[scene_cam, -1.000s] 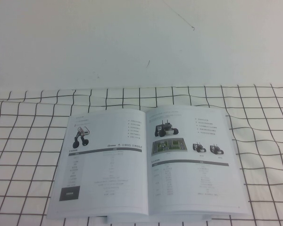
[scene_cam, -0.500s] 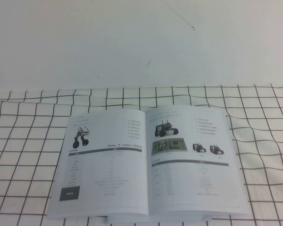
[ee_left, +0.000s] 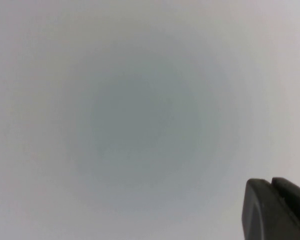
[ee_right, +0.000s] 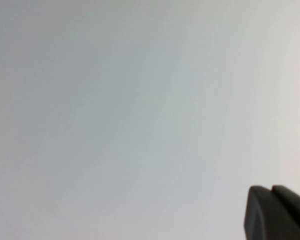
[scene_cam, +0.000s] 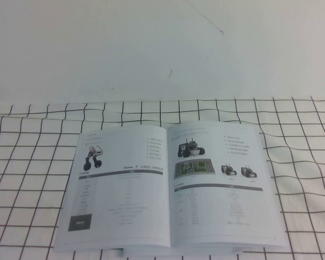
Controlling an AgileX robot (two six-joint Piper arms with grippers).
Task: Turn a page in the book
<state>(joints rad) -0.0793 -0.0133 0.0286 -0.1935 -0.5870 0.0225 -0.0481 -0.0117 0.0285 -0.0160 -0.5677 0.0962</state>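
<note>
The book (scene_cam: pixel 124 189) lies open and flat on the grid-patterned cloth, near the front edge in the high view. The page (scene_cam: pixel 222 211) is its right-hand leaf, with black wheeled robots, a green board picture and a grey table, and it lies flat. The left-hand leaf has a black square (scene_cam: pixel 79 222) at its near corner. Neither arm shows in the high view. My left gripper (ee_left: pixel 271 181) shows only as two dark fingertips pressed together against a blank pale surface. My right gripper (ee_right: pixel 271 188) looks the same, its fingertips together and holding nothing.
A white cloth with a black grid (scene_cam: pixel 303 162) covers the table around the book. A plain white wall (scene_cam: pixel 151 49) rises behind it, with a small dark mark (scene_cam: pixel 170 73).
</note>
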